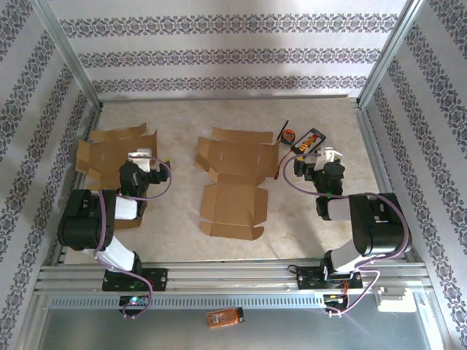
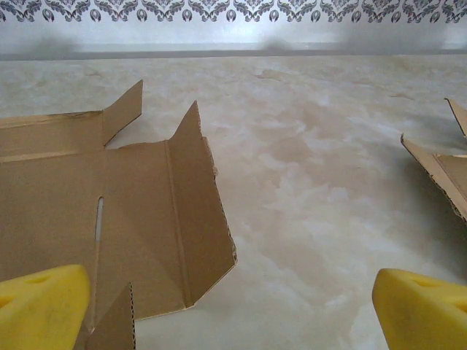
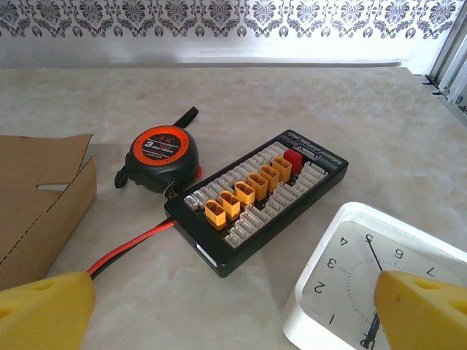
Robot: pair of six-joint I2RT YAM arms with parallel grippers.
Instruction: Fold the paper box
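A flat brown cardboard box sheet (image 1: 233, 182) lies unfolded in the middle of the pale bench (image 1: 182, 124), between the two arms. A second flat brown cardboard sheet (image 2: 109, 211) lies at the left, with some flaps sticking up. The left claw (image 2: 233, 313) is wide open just above that sheet's near right corner and holds nothing. The right claw (image 3: 233, 313) is wide open too and is empty. Just past it sit a white square clock (image 3: 372, 292), a black board with yellow plugs (image 3: 255, 200) and a round orange and black tape measure (image 3: 159, 157), to the right of the middle sheet.
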